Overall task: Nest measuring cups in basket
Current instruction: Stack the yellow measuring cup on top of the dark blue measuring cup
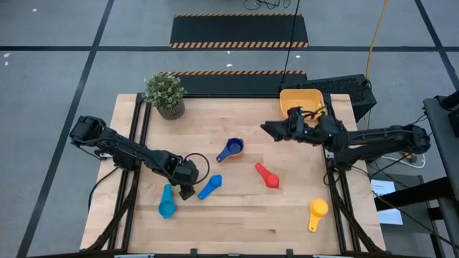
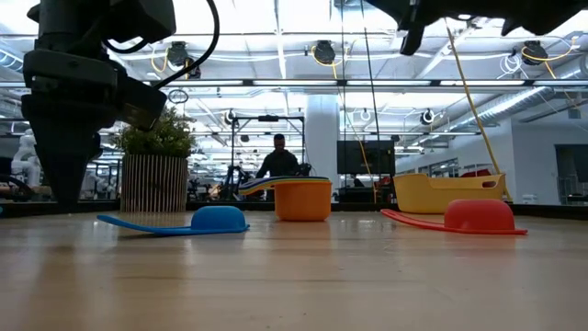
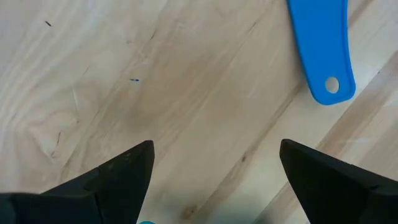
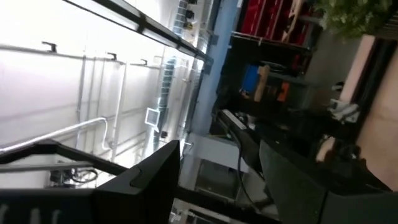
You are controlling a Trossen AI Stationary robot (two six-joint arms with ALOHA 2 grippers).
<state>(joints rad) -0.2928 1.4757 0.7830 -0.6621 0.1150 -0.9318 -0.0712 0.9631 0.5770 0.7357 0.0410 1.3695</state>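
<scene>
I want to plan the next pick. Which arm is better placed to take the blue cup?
Left. The left gripper is open, low over the table between the blue cup and the teal cup. The right gripper is raised near the basket, farther away.

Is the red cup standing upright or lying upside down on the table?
Upside down. The red cup shows a closed dome on top, its rim flat on the table and its handle slanting up.

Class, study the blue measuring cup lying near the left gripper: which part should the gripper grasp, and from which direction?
Probably the flat handle, from straight above. The blue cup lies bowl-down, its handle slanting up off the bare table, narrow enough to fit between the open fingers of the left gripper, which hangs just beside it.
</scene>
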